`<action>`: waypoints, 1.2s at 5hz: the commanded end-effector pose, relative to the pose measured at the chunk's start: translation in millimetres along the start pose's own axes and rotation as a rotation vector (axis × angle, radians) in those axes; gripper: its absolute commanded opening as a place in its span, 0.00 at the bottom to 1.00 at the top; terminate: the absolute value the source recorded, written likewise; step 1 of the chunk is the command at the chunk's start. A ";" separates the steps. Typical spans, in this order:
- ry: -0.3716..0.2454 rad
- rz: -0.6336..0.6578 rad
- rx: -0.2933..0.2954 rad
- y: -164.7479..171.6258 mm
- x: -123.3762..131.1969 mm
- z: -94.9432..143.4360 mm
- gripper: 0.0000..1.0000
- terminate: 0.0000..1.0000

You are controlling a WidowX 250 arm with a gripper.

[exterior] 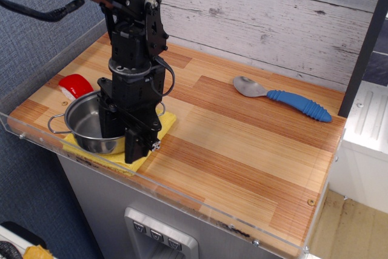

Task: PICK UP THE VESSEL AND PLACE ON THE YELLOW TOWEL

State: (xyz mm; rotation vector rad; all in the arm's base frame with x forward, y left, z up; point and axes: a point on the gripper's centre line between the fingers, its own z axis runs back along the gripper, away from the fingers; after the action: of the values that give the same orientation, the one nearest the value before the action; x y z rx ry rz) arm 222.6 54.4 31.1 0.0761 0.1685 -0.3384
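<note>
The vessel (88, 127), a small shiny steel pot with a wire loop handle on its left, sits on the yellow towel (162, 124) at the front left corner of the wooden table. My gripper (124, 142) points down over the pot's right rim. One finger (111, 124) is inside the pot and the other (137, 145) is outside it, with the pot's wall between them. The jaws look open and hold nothing. The arm hides the pot's right side and much of the towel.
A red-and-white object (76, 85) lies just behind the pot. A blue-handled metal spoon (284, 97) lies at the back right. A clear plastic lip (182, 195) runs along the table's front edge. A plank wall stands behind.
</note>
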 end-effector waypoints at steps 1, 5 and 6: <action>-0.070 -0.017 0.057 0.4 15.1 44.2 1.00 0.00; -0.174 0.129 0.088 42.8 40.0 78.2 1.00 0.00; -0.192 0.199 0.090 62.4 44.8 81.1 1.00 0.00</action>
State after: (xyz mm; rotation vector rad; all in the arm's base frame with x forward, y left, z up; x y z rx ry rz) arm 293.0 87.2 91.8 0.1309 -0.0143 -0.1531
